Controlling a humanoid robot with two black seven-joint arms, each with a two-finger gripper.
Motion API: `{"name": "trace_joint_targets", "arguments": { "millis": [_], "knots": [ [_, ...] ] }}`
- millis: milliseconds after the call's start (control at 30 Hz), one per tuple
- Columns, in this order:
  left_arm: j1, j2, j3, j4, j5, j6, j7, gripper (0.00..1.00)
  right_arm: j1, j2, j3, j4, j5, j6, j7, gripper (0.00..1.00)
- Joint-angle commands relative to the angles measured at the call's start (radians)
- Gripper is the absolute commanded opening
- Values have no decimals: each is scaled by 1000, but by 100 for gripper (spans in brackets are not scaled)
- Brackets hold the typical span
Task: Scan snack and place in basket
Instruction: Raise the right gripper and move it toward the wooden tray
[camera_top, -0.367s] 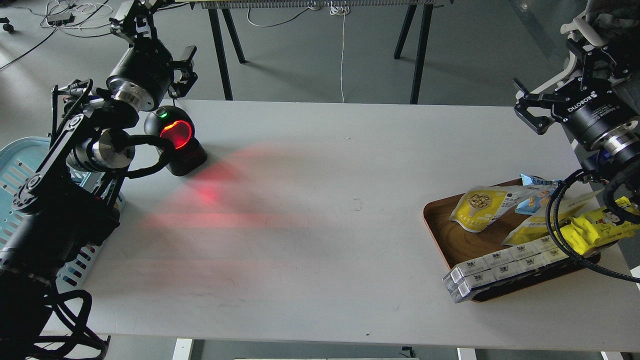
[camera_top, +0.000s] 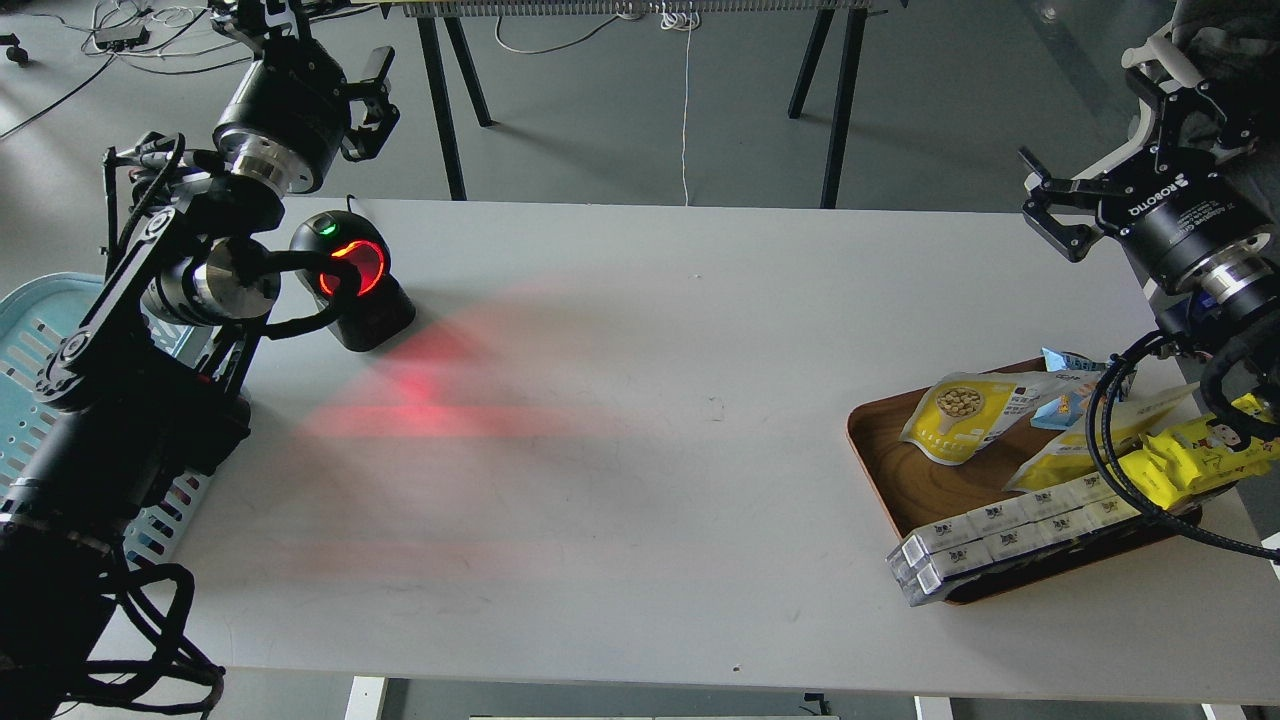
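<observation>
The snack (camera_top: 958, 416), a yellow and white pouch with a round picture of beige balls, lies flat at the back of the brown wooden tray (camera_top: 893, 487) on the right. The light blue basket (camera_top: 28, 322) sits off the table's left edge, mostly hidden behind my left arm. My left gripper (camera_top: 378, 98) is open and empty, held high above and behind the black scanner (camera_top: 352, 282). My right gripper (camera_top: 1042, 200) is open and empty, raised above the table's far right, well behind and above the pouch.
The scanner glows red and throws red light across the white table (camera_top: 620, 420). The tray also holds a bright yellow wrapper (camera_top: 1190, 455), a small blue packet (camera_top: 1065, 388) and a row of white boxes (camera_top: 1000, 540) overhanging its front. My right arm's cables hang over the tray.
</observation>
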Motion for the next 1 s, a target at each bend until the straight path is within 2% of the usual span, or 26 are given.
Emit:
{"name": "trace_joint_targets", "arguments": {
  "millis": [0,334,568,668,768,968],
  "knots": [
    [-2,0,1,0,0,-1,1,100,11,-4,1,4,0,-1,-3,99],
    [1,24,-2,-9,-1,-8,15,100,20,0,1,57,-2,-4,-5,99],
    [12,64,-1,-10,-2,-19,15,100,46,-4,-16,46,-5,-64,-5,99],
    [16,81,1,-10,-3,-36,30,100,63,-15,-50,47,-61,-64,-6,99],
    [16,85,-8,-10,-3,-48,38,100,135,-73,-136,44,-129,-66,-6,99],
    [19,108,-4,-12,-1,-51,35,100,402,-165,-497,47,-140,-66,-6,99]
  ]
}}
